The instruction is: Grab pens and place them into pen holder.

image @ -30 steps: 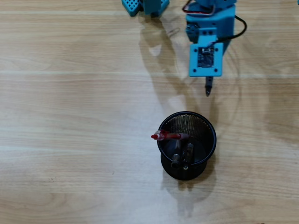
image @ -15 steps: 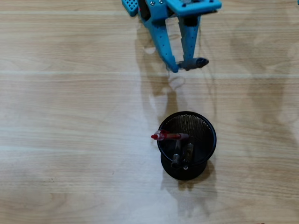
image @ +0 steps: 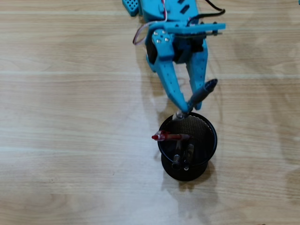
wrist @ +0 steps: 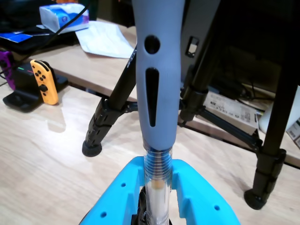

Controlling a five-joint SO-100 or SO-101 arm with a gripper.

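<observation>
The blue two-finger gripper (image: 183, 108) squeezes a clear-and-grey pen (image: 199, 95) near the middle of the overhead view, just above the round black mesh pen holder (image: 209, 130). The pen's lower tip is hard to see.

From overhead I see the pen holder (image: 188, 146) standing on the worktop (image: 70, 117) right of centre, with three pens (image: 180, 151) inside it, one of them leaning out over its left rim. My hand (image: 183, 108) sits just above the holder's top rim in that view, a fourth pen (image: 198, 96) clamped between its fingers and slanting up to the right. Through the wrist view that pen (wrist: 157, 84) rises straight up the middle, with tripod legs (wrist: 108, 117) on the worktop behind it and a game controller (wrist: 41, 79) at far left.
</observation>
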